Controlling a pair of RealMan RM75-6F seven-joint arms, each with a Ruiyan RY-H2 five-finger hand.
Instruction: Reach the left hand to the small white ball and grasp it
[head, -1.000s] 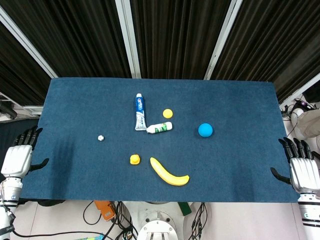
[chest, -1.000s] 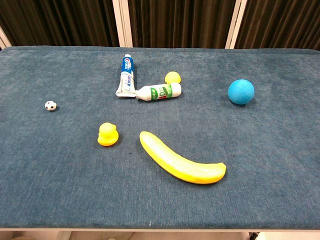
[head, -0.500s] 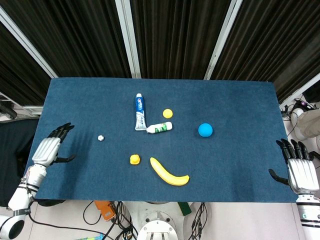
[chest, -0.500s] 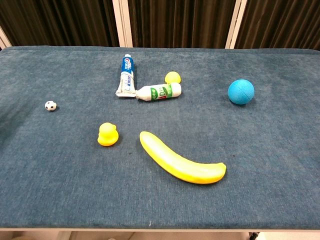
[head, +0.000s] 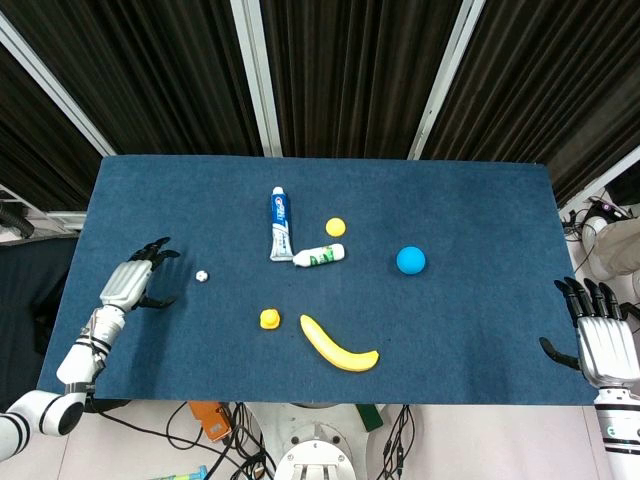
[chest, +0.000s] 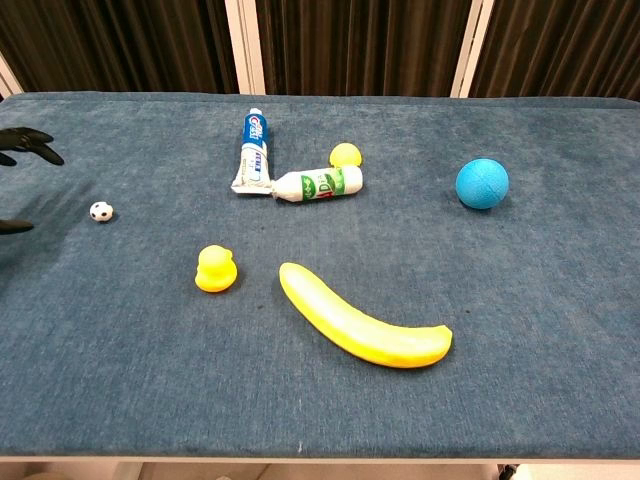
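Observation:
The small white ball (head: 201, 276) with black spots lies on the blue table (head: 470, 200), left of centre; the chest view shows the ball (chest: 101, 211) near the left edge. My left hand (head: 138, 280) hovers over the table just left of the ball, fingers spread toward it, holding nothing. In the chest view only the dark fingertips (chest: 30, 141) of that hand enter at the left edge. My right hand (head: 603, 340) is off the table's right front corner, fingers apart and empty.
A yellow duck (head: 269, 319) and a banana (head: 338, 346) lie near the front. A blue-white toothpaste tube (head: 281, 223), a small green-labelled tube (head: 320, 256) and a yellow half-ball (head: 335, 227) sit mid-table. A blue ball (head: 410, 260) rests to the right.
My left hand has moved from beside the table's left edge in over the cloth, rightward to just short of the white ball. The right hand has stayed where it was.

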